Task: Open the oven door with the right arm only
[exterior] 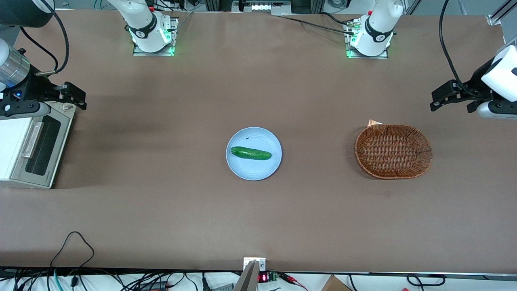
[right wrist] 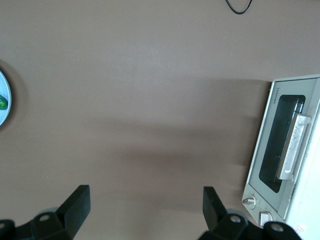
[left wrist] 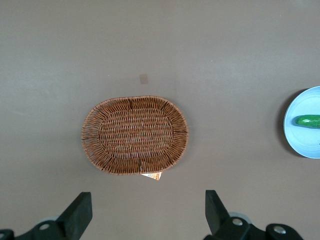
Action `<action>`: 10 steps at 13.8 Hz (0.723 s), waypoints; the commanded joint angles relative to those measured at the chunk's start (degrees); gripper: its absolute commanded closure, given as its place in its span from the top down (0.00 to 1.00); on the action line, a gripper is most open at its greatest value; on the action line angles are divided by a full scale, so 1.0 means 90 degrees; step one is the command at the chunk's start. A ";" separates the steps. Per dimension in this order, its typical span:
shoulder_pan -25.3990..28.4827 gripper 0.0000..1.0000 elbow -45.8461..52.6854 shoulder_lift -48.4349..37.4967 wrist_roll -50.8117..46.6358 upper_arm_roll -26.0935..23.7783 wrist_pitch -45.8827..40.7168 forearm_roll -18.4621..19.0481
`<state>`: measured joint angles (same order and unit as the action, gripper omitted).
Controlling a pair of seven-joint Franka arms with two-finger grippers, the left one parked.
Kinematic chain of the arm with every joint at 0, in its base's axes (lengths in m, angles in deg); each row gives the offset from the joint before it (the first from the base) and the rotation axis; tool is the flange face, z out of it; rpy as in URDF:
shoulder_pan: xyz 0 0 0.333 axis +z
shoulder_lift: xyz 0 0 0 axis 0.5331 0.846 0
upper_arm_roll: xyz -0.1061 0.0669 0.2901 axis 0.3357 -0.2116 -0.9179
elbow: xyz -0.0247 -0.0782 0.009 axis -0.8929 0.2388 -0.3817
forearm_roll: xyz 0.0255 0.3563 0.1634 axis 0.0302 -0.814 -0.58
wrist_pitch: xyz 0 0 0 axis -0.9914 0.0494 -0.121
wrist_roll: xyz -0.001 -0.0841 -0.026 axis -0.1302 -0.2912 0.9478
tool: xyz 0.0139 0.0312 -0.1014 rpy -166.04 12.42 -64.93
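The white toaster oven [exterior: 12, 141] sits at the working arm's end of the table. Its oven door [exterior: 38, 151] [right wrist: 280, 145] is shut, a silver-grey frame round dark glass with a brushed-metal bar handle [exterior: 32, 139] [right wrist: 294, 147]. The right arm's gripper [exterior: 74, 97] [right wrist: 145, 200] hovers above the oven's control-knob end, farther from the front camera than the handle. Its black fingers [right wrist: 77, 202] stand wide apart, open, with only bare table between them. It touches nothing.
A light blue plate [exterior: 242, 165] with a green cucumber [exterior: 251, 153] lies mid-table. A brown wicker basket [exterior: 394, 151] [left wrist: 135, 135] sits toward the parked arm's end. Two control knobs [right wrist: 248, 201] show on the oven's front panel.
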<state>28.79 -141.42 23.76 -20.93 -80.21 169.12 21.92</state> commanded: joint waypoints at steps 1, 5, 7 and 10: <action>0.0000 1.00 0.0119 0.0046 0.0057 -0.0014 -0.0061 0.0071; 0.0000 1.00 0.0138 0.0066 0.0009 -0.0014 -0.0061 0.0042; 0.0000 1.00 0.0119 0.0066 -0.0031 -0.0014 -0.0138 0.0032; 0.0000 0.99 0.0148 0.0056 -0.0021 0.0025 -0.0266 0.0013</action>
<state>28.78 -141.42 23.80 -20.96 -80.15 168.15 21.93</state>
